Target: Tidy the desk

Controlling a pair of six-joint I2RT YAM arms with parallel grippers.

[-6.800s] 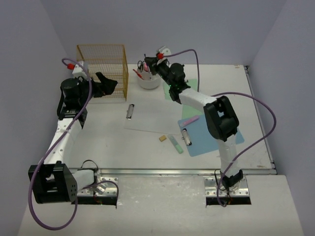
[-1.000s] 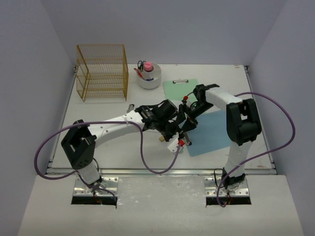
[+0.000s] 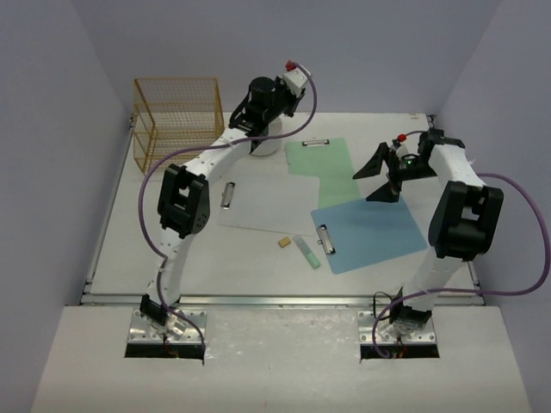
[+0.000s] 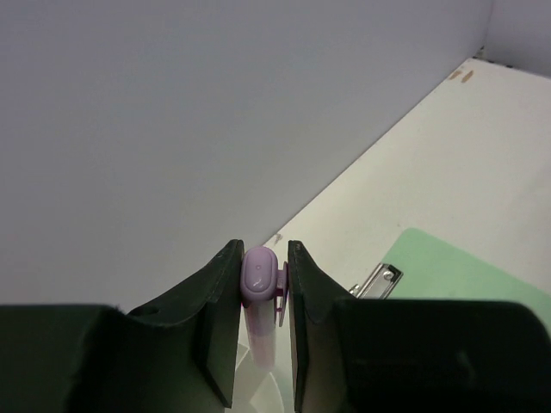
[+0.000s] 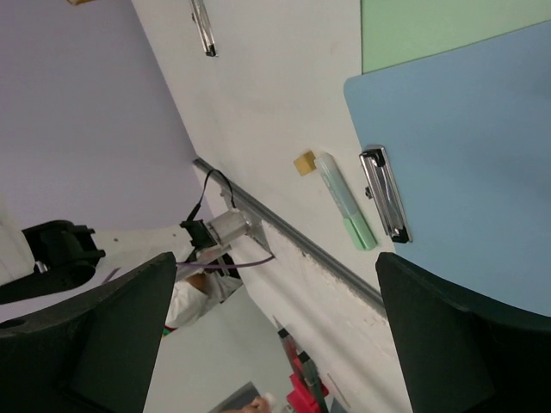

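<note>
The desk (image 3: 258,258) is a white tabletop with a metal rail (image 5: 284,231) along its front. My left gripper (image 4: 263,258) is shut on a purple pen (image 4: 261,277), held upright with its cap end towards the camera. It hangs over the white cup (image 3: 256,144) at the back, whose rim (image 4: 258,391) shows under the pen. In the top view the wrist hides the left gripper (image 3: 258,127). My right gripper (image 3: 377,178) stands open and empty above the desk, near the green clipboard (image 3: 323,168) and the blue clipboard (image 3: 370,232).
A yellow wire basket (image 3: 176,120) stands at the back left. A silver clip (image 3: 227,195), a white sheet (image 3: 258,211), a tan eraser (image 3: 283,243) and a green highlighter (image 3: 307,252) lie mid-desk. Lavender walls enclose the desk.
My left arm has swung from mid-desk to the back, carrying the purple pen over the cup. My right gripper has opened and drawn back to the right.
</note>
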